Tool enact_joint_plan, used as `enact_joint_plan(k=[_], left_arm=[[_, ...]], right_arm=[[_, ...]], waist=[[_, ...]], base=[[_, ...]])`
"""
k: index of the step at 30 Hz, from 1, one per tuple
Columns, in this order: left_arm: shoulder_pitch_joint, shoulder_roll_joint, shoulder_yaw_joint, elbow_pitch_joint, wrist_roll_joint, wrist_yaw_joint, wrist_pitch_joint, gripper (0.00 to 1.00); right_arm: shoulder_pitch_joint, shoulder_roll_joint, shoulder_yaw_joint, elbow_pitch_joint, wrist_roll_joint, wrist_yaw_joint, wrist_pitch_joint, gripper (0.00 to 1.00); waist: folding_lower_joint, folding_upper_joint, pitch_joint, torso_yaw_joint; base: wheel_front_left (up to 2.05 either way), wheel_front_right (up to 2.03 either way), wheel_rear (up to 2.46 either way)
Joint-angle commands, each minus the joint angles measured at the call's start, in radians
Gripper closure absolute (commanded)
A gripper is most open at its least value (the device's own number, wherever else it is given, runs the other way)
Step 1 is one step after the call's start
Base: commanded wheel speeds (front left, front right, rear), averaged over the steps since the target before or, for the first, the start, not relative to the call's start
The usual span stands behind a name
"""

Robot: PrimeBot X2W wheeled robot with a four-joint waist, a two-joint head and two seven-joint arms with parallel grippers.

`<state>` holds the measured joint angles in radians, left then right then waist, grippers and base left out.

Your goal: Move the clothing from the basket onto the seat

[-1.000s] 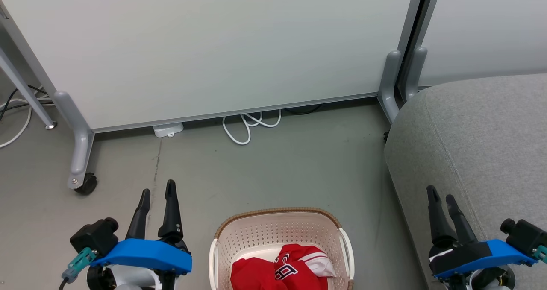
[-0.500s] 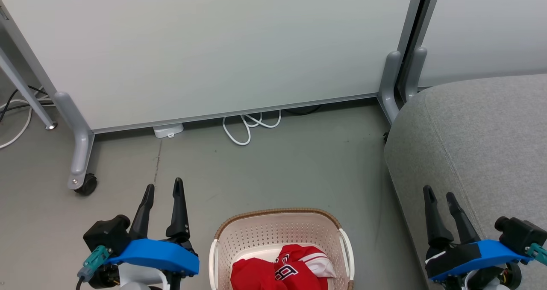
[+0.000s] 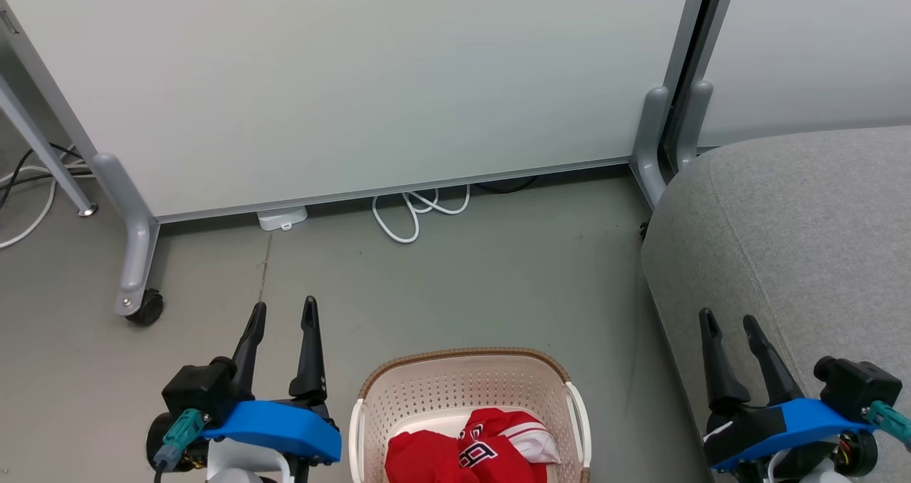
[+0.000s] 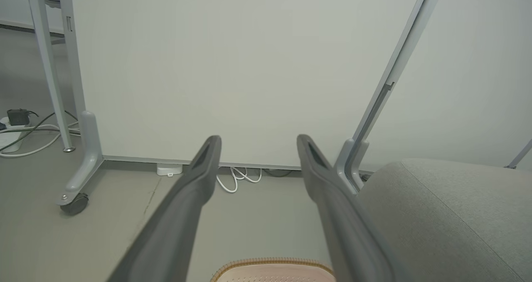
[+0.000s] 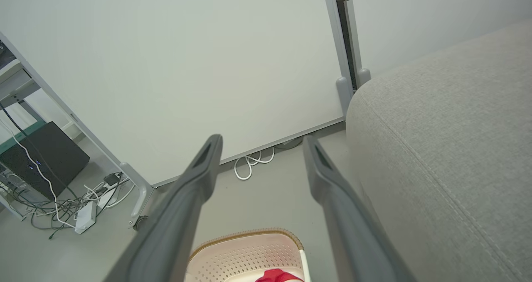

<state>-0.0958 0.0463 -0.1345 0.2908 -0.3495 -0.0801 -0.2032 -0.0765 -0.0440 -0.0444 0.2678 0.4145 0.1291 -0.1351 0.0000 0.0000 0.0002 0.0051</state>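
The basket [image 3: 462,353] sits on the grey floor [image 3: 498,284] at the bottom centre of the head view, its lower part cut off by the frame edge. The clothing [image 3: 434,462] lies inside it as a bunched red heap, with a jersey [image 3: 502,437] showing a white striped sleeve and a black-and-white number on the right side of the heap. The seat [image 3: 804,227] fills the right of the frame, beside the basket and apart from it, with bare floor between them.

The left end effector [image 3: 284,304] stands at the lower left, just left of the basket, its two dark fingers spread apart and holding nothing. The right end effector [image 3: 726,316] stands at the lower right, in front of the seat's near edge, its fingers also apart and empty.

Across the top runs a pale panel [image 3: 356,77] on grey legs, one with a wheel [image 3: 146,306] at the left. A white cable [image 3: 413,216] loops on the floor under the panel's lower edge.

In the right wrist view, the basket's rim and a bit of red cloth show at the bottom between the spread fingers.
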Motion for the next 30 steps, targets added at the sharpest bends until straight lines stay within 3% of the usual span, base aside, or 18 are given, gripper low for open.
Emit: enact_joint_plan(k=[1,30], left_arm=[[-0.019,0.005,-0.002,-0.001,0.020,0.002,-0.008,0.00],[-0.027,0.005,-0.037,0.019,0.198,0.018,-0.064,0.00]], right_arm=[[-0.007,-0.008,0.000,-0.009,-0.021,0.002,-0.010,0.00],[-0.012,-0.009,0.011,-0.009,-0.223,0.002,-0.050,0.00]], waist=[[0.0000,0.0000,0.000,0.000],[0.0000,0.0000,0.003,-0.005]], base=[[0.00,0.00,0.00],[0.00,0.00,0.00]])
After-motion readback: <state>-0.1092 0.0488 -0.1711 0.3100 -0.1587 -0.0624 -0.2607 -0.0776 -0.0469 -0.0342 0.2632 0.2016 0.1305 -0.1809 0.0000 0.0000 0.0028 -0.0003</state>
